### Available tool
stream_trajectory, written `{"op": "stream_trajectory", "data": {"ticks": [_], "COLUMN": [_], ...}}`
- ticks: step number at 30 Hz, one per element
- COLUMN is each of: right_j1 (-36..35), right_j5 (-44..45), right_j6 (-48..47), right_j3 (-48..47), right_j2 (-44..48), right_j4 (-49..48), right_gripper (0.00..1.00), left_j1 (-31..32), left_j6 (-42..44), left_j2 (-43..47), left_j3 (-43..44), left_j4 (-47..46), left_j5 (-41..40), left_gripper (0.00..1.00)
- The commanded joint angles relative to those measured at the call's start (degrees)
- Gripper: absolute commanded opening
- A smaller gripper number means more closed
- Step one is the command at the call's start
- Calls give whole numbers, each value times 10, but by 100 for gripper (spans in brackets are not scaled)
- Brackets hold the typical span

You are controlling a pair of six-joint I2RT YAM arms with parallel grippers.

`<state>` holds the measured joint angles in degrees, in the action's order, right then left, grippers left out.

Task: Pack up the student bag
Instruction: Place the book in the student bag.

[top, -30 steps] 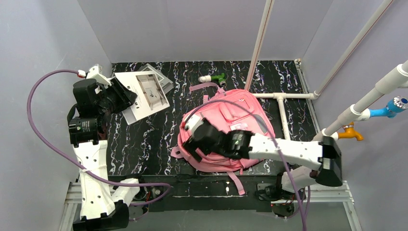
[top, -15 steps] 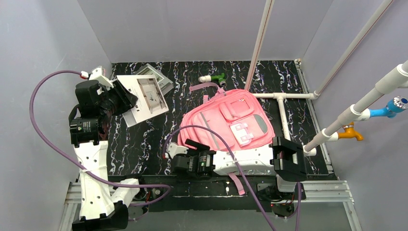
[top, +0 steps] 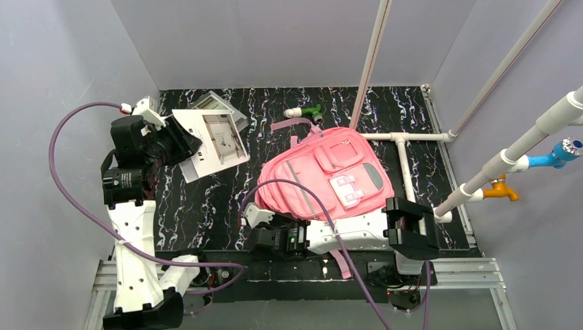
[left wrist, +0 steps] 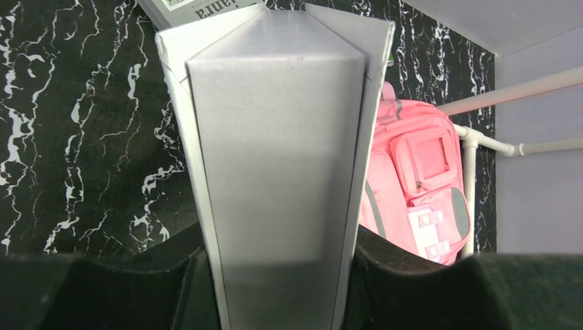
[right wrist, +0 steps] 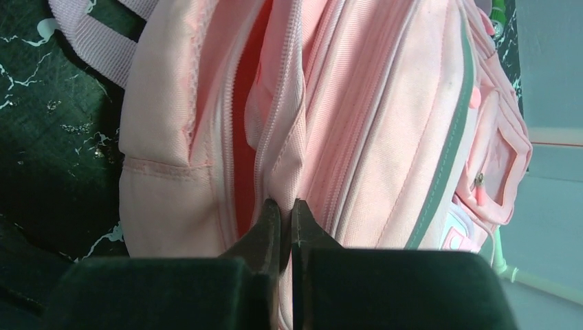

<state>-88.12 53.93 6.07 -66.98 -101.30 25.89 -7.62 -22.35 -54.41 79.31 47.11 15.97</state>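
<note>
Right wrist, lower centre: right gripper (right wrist: 280, 230) just pinched the bag (right wrist: 385, 124) by its zip, likely to spread it; left gripper (left wrist: 282, 271) clamps a box (left wrist: 275, 137).

student bag (top: 330, 172): pink, grey stripe, white-pink buckle patch, redder lining at the opening. table (top: 206, 206): black, white marble veining. box (top: 213, 141) upper left: white. cables (top: 51, 152): purple. pipes (top: 405, 168): white. right edge: blue tap (top: 550, 158), orange tap (top: 498, 190).
</note>
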Motion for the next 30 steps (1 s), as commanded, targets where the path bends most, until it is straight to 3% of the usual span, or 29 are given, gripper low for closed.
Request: {"op": "stream_trajectory", "data": {"ticks": [1, 4, 8, 12, 19, 30], "right_j1": [20, 77, 228, 328, 374, 374], "right_j5": [65, -33, -254, -368, -373, -355], "right_j6": [7, 18, 45, 85, 179, 183], "right_j3": [-23, -15, 27, 7, 2, 16], "right_j2": [71, 150, 268, 292, 295, 293], "right_j4": [20, -9, -79, -74, -128, -141], "right_gripper": [1, 1, 1, 1, 1, 1], "left_j1": [2, 2, 4, 8, 20, 50], "left_j6": [-14, -25, -45, -70, -91, -130], "left_j2": [18, 19, 9, 6, 30, 113], "left_j3": [5, 32, 78, 92, 72, -137], "left_j4": [-20, -22, -22, -23, 2, -35], "left_j5": [38, 59, 82, 93, 52, 137], "left_gripper": [0, 0, 0, 0, 0, 0]}}
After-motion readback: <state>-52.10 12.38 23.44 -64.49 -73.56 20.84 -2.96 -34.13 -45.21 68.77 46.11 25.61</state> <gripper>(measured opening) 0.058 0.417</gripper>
